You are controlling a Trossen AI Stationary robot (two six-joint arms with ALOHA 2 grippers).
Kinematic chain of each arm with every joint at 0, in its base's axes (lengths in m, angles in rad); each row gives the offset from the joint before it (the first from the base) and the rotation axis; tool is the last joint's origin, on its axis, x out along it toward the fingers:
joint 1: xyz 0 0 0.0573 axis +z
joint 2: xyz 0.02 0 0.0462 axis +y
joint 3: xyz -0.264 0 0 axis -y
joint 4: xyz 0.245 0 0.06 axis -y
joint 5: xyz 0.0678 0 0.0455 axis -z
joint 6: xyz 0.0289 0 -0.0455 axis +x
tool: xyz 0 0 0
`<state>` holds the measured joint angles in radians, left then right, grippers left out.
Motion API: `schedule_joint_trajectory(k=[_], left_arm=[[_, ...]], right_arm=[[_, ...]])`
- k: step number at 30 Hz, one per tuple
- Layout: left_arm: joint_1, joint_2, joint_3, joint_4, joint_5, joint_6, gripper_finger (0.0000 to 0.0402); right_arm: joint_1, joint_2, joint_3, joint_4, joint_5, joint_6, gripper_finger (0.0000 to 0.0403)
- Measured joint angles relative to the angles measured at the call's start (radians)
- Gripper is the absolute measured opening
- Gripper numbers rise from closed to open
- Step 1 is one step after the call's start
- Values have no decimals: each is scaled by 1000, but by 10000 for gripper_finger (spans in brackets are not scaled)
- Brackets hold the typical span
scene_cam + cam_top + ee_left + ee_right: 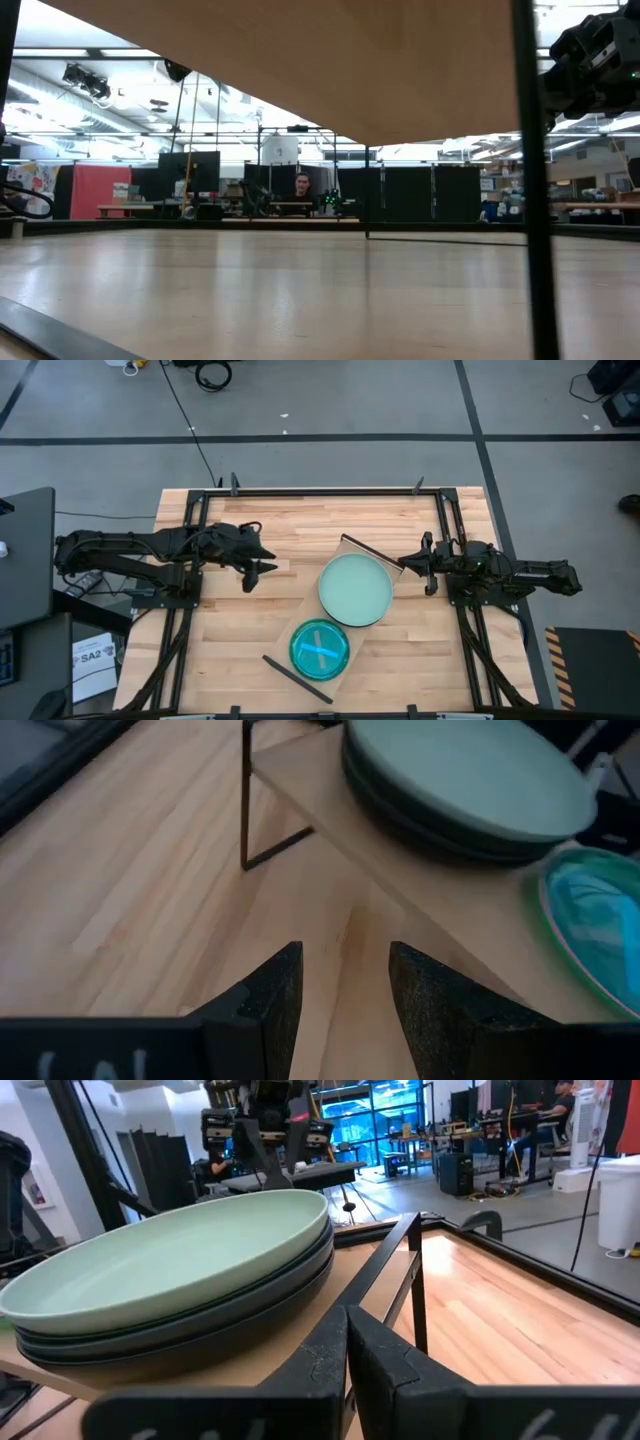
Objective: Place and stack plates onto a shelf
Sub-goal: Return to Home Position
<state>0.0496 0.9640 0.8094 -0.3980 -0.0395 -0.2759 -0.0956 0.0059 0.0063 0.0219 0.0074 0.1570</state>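
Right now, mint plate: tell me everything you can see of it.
The mint plate is large, round and pale matte green, with a shallow bowl and a low raised rim. It looks clean and empty. It lies flat on top of a stack of darker plates, whose rims show just beneath it. The stack stands on the shelf, at the end nearer the right gripper, with the blue plate beside it. Neither that gripper nor the left gripper touches it.

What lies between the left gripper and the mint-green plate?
Only bare table top, then a strip of the shelf. The high view shows this, with the left gripper open and apart from the mint-green plate.
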Motion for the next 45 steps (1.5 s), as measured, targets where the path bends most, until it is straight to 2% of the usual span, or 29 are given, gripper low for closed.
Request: schedule_joint_trajectory(k=[12,19,40,45], left_arm=[[50,-294,0,-75,21,199,157],[49,-415,0,-176,21,205,157],[49,-752,-1,-341,23,234,157],[49,-905,-132,-279,23,223,157]], right_arm=[[0,0,0,4,0,-2,19],[0,0,0,6,0,-2,19],[0,0,1,6,0,-2,19],[0,0,1,6,0,-2,19]])
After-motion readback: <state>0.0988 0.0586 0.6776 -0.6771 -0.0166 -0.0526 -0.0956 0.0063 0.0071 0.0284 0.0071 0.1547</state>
